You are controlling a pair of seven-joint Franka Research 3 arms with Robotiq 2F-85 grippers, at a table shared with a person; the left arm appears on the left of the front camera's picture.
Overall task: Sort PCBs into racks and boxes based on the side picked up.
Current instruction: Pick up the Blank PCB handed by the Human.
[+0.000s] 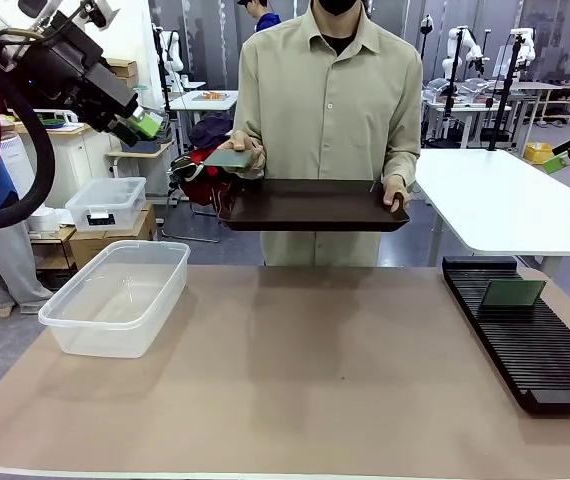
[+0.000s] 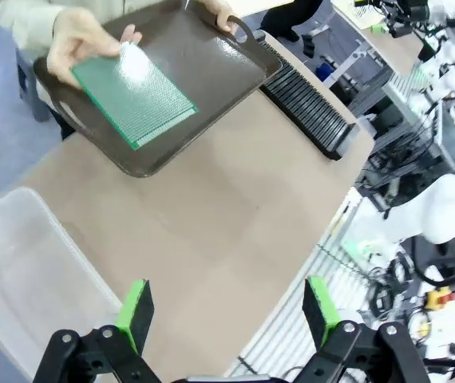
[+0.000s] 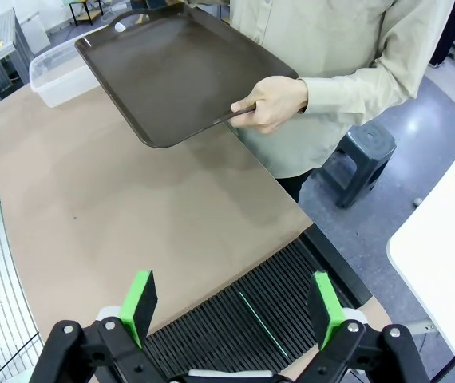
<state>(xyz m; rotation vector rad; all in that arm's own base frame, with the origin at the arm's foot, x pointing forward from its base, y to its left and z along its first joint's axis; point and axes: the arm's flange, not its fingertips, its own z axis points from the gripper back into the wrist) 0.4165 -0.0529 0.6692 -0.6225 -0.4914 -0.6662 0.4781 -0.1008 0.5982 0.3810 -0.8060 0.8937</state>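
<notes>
A person holds a dark brown tray (image 1: 310, 205) over the table's far edge. One hand holds a green PCB (image 1: 230, 157) (image 2: 136, 92) above the tray's end (image 2: 211, 56). A second PCB (image 1: 510, 293) stands upright in the black slotted rack (image 1: 530, 340), and shows as a thin green edge (image 3: 261, 316) in the right wrist view. The clear tub (image 1: 120, 295) stands empty at the left. My left gripper (image 1: 145, 122) (image 2: 227, 311) hangs open, high above the tub. Up at the right, above the rack (image 3: 235, 319), my right gripper (image 1: 557, 160) (image 3: 231, 307) is also open.
The person's other hand (image 3: 271, 104) grips the tray's handle (image 3: 176, 68). The rack (image 2: 307, 100) runs along the table's right edge. A white table (image 1: 510, 205) stands behind it, with a grey stool (image 3: 359, 155) beside the person. A smaller lidded box (image 1: 107, 203) sits off the table behind the tub.
</notes>
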